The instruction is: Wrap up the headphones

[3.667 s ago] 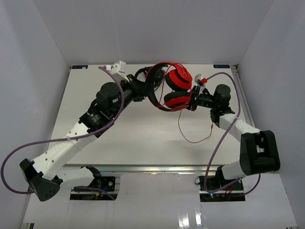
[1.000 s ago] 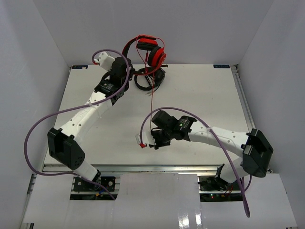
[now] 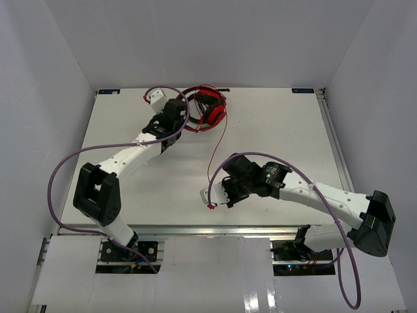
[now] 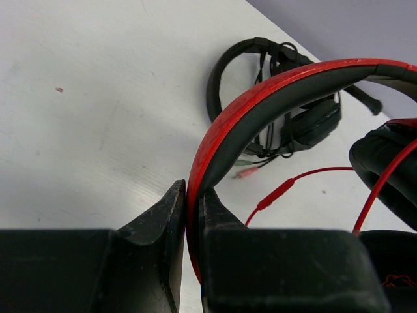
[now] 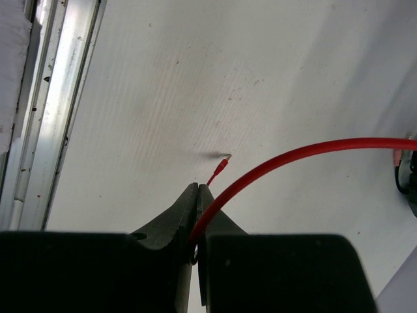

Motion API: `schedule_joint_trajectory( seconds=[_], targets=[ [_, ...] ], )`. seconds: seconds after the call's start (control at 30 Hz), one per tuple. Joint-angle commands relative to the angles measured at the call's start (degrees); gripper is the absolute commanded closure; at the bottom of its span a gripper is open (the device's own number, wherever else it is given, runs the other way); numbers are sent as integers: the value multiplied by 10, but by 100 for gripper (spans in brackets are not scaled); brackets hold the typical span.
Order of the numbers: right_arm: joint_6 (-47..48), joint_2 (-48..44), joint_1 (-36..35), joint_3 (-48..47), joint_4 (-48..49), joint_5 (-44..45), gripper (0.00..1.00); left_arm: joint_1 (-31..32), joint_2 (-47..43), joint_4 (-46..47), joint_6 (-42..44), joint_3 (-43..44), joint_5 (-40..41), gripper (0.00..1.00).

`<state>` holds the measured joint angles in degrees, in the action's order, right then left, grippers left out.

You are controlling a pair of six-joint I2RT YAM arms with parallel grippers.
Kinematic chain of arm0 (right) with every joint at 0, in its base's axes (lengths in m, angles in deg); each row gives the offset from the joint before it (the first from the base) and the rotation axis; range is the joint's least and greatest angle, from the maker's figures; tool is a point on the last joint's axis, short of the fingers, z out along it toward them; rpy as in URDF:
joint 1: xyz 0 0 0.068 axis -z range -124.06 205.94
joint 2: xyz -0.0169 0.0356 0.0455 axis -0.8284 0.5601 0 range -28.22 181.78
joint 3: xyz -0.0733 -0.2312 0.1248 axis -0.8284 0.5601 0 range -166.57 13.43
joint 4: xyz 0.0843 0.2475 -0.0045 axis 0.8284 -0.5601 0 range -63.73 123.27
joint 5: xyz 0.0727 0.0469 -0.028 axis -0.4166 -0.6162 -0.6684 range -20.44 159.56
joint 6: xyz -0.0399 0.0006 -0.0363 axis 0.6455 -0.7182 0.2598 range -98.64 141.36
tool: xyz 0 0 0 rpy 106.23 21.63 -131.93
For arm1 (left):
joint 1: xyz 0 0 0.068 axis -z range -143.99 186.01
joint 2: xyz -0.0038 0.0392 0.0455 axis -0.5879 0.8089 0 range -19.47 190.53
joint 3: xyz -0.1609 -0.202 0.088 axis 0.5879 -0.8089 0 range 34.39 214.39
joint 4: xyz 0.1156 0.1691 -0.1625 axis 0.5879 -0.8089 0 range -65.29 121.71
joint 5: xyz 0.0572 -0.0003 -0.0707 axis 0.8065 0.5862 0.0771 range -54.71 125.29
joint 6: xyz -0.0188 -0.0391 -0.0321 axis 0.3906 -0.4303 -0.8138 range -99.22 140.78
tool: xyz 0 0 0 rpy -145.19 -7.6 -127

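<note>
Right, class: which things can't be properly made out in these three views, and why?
Left wrist: the headphones, held in the left gripper, run off the right edge; most of them is unseen.
Left wrist: the black headphones sit partly behind them.
Right wrist: the cable leaves by the right edge; its plug is tiny and blurred.
Top: the right gripper is too small to show its hold on the cable.

Black headphones lie on the white bench in the upper right of the left wrist view, with a pink plug just beside them. An aluminium rail runs down the left edge of the right wrist view.
</note>
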<state>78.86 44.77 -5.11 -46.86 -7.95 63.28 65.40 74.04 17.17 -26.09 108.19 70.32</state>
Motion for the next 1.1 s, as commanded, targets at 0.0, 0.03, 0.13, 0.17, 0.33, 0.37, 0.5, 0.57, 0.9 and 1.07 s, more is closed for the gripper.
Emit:
schedule_joint_trajectory(
  seconds=[0.0, 0.03, 0.13, 0.17, 0.33, 0.37, 0.5, 0.57, 0.9, 1.07],
  targets=[
    [2, -38, 29, 22, -6, -50, 92, -10, -82, 45, -109, 3, -78, 100],
    [2, -44, 35, 29, -4, -63, 92, -11, -90, 47, -121, -1, -90, 100],
    [1, -66, 53, 50, 0, -87, 92, -19, -111, 49, -167, -12, -128, 100],
    [1, -69, 57, 62, 2, -92, 92, -21, -120, 49, -183, -13, -135, 100],
    [4, -83, 68, 94, 5, -100, 92, -29, -152, 53, -228, -16, -175, 100],
    [4, -84, 70, 95, 6, -100, 92, -30, -156, 53, -232, -15, -178, 100],
    [3, -87, 74, 90, 4, -109, 92, -34, -164, 49, -232, -3, -178, 100],
    [2, -89, 75, 92, 5, -114, 92, -40, -168, 50, -233, -6, -184, 100],
    [10, -133, 129, 124, 36, -116, 92, -88, -204, 124, -258, -82, -303, 100],
    [24, -158, 241, 143, 61, -165, 92, -113, -237, 141, -272, -130, -386, 100]
  ],
)
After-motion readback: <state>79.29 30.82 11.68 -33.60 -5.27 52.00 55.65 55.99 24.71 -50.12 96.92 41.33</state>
